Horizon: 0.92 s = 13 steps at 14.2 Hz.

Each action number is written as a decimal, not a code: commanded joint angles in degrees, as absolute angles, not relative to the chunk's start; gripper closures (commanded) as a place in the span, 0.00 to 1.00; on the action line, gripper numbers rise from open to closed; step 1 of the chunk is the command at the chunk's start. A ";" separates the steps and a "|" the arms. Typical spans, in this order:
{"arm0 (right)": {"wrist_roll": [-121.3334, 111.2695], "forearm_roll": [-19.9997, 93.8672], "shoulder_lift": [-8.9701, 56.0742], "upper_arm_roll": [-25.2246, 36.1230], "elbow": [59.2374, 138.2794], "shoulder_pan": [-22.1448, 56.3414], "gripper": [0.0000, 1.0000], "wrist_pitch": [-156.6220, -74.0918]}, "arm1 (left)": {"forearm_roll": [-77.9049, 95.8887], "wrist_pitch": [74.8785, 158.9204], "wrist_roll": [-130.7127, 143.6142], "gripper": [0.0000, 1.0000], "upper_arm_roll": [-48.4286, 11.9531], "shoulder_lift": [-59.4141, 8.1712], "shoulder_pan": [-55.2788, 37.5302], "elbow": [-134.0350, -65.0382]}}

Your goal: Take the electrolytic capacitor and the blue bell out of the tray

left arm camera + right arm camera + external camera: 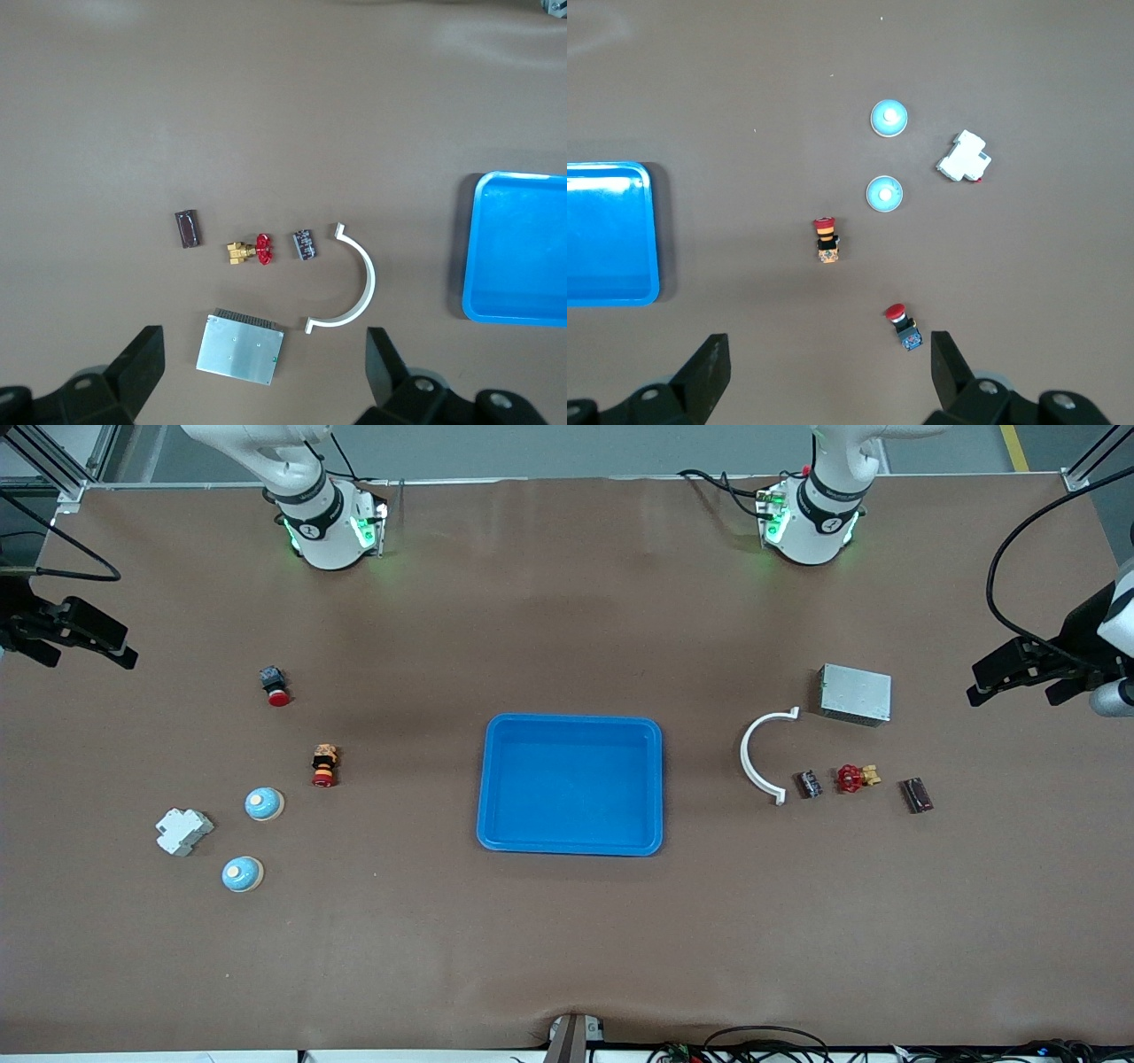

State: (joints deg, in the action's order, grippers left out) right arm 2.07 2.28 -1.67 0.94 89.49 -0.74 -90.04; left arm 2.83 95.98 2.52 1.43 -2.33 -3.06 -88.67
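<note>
From the front, a blue tray point(572, 784) sits mid-worktop; two blue bells point(264, 804) lie toward the right arm's end, and the small dark capacitor point(810, 784) lies toward the left arm's end, beside a white curved bracket point(762, 755). The left wrist view shows the left gripper point(264, 376) spread wide above a metal box point(240, 346), holding nothing. The right wrist view shows the right gripper point(828, 376) equally spread, empty, near a red pushbutton point(901, 324).
</note>
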 commanded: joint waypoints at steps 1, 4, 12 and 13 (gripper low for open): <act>2.29 2.90 -2.20 0.97 90.35 -0.97 0.00 -90.97 | 3.43 96.24 2.81 0.00 1.14 0.70 -2.64 -91.23; 2.20 2.55 -2.20 0.97 90.97 -0.79 0.00 -91.67 | 3.17 99.22 2.81 0.00 1.14 0.88 -2.55 -92.37; 2.20 2.29 -2.11 0.97 91.32 -0.97 0.00 -92.29 | 1.05 99.23 1.93 0.00 1.23 0.70 -2.72 -91.67; 2.20 2.29 -2.11 0.97 91.32 -0.88 0.00 -92.20 | 1.05 99.23 1.93 0.00 1.23 0.70 -2.81 -91.67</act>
State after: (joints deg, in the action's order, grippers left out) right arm 2.06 2.26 -1.57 0.98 90.72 -0.74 -91.79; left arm 2.19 98.90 2.38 1.43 -0.75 -2.94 -90.63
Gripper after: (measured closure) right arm 0.000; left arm 0.000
